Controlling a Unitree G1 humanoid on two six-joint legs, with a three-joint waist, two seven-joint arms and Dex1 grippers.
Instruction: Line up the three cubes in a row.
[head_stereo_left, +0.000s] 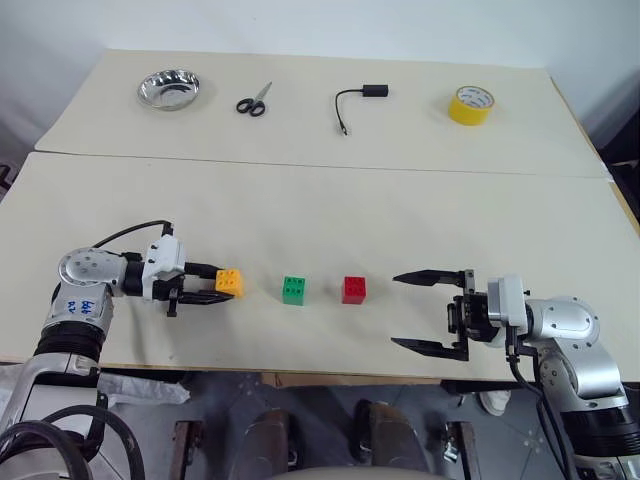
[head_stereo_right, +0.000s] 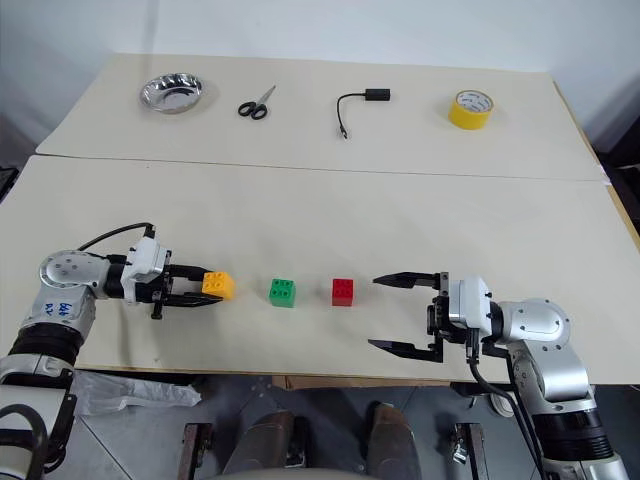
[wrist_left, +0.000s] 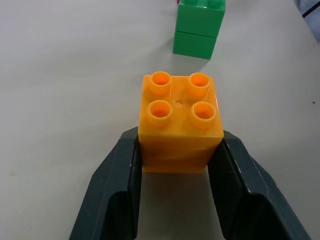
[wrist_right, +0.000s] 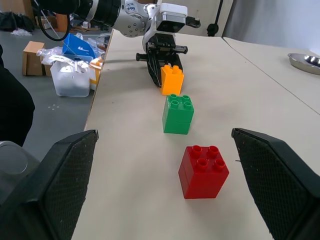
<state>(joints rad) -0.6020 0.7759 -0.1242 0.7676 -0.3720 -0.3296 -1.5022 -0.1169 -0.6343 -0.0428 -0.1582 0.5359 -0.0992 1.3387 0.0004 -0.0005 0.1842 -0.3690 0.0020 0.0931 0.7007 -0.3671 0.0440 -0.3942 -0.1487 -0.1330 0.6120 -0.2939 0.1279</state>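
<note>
Three studded cubes stand in a line on the near part of the table: yellow-orange cube at the left, green cube in the middle, red cube at the right. My left gripper points right and is shut on the yellow-orange cube, its two black fingers pressed against the cube's sides. My right gripper stands open to the right of the red cube, pointing left at the row, with nothing between its fingers.
On the far table lie a metal bowl, scissors, a black cable with adapter and a yellow tape roll. The table's front edge runs just below both grippers. Boxes and bags sit on the floor.
</note>
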